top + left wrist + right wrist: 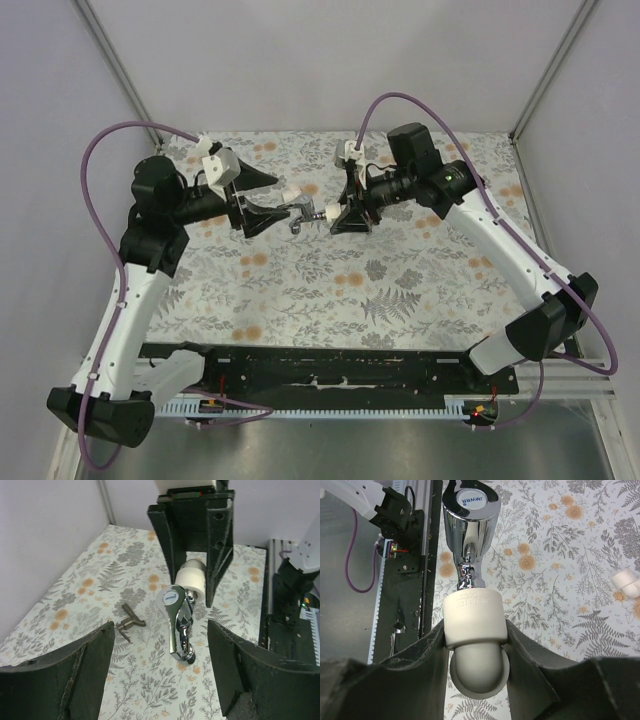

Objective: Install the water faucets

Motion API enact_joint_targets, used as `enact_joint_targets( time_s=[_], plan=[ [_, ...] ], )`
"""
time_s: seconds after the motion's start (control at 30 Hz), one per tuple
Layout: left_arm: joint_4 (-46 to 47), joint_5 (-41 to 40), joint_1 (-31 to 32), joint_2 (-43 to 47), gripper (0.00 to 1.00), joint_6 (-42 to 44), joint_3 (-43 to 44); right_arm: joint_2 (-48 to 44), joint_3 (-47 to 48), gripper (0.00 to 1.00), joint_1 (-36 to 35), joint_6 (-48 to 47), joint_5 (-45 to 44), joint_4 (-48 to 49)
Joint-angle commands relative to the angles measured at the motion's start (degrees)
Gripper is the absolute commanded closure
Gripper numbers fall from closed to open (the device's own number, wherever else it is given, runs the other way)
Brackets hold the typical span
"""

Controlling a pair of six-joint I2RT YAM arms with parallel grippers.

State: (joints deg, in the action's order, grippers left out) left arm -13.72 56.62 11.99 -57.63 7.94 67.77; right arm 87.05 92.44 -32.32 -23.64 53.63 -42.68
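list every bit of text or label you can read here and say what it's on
"JAVNRR", blue, as best it reads: round white cap on the chrome faucet, right wrist view.
Same cap, left wrist view: blue print, too small to read.
Raised marks on the white fitting: too faint to read.
Top view: nothing readable.

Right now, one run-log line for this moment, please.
left gripper: jaws open, facing faucet, no contact | right gripper: jaws shut on white fitting | faucet: mounted in fitting, above table

2 arms reaching inward, tips facing, left gripper (284,212) spread wide, right gripper (336,220) clamped tight
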Motion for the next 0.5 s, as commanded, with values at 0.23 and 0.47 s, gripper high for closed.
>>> enact_joint_targets(
  time_s=[0.23,0.47],
  plan=[
    [-3.6,6.3,6.1,-4.2,0.22,10.1,2.5,-0.6,5.9,1.00,-2.7,-6.4,-4.0,-3.8],
    [-9.0,1.0,11.4,-8.5,0.26,16.2,4.3,-0.6,6.4,1.00,-4.7,-7.8,-7.0,-5.0]
  ],
)
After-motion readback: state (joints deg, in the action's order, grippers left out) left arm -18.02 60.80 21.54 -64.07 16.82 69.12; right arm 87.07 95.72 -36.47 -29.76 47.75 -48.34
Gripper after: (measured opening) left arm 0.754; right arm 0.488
